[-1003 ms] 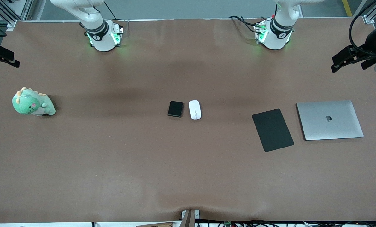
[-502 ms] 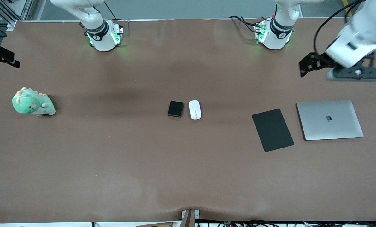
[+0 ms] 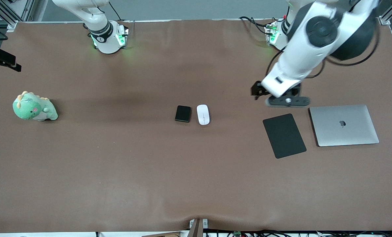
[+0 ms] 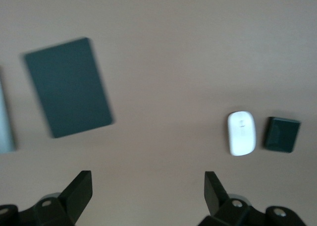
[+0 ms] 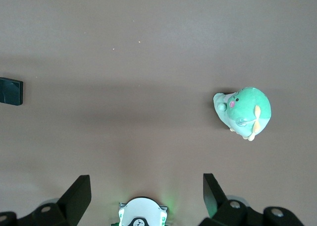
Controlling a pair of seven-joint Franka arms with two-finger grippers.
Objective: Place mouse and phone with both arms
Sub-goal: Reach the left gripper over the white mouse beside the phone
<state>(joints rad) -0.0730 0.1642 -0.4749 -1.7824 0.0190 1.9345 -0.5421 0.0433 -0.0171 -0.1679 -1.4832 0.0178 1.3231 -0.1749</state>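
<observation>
The approach is under way: the left gripper point(image 4: 143, 194), fingers spread wide and empty, hangs above bare brown table point(image 3: 117, 164) near the flat black mouse pad point(image 3: 284, 135) and next needs to line up over the small glossy white oval mouse point(image 3: 203, 114) lying just beside the small black rounded slab phone point(image 3: 183, 114), while the right gripper point(image 5: 143, 194), equally wide and empty, waits high near the green plush dinosaur point(image 3: 33, 107).

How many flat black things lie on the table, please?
2: the phone beside the white mouse mid-table, and the larger mouse pad beside the laptop.

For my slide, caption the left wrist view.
Open left gripper above the table, with mouse beside phone and mouse pad apart.
</observation>
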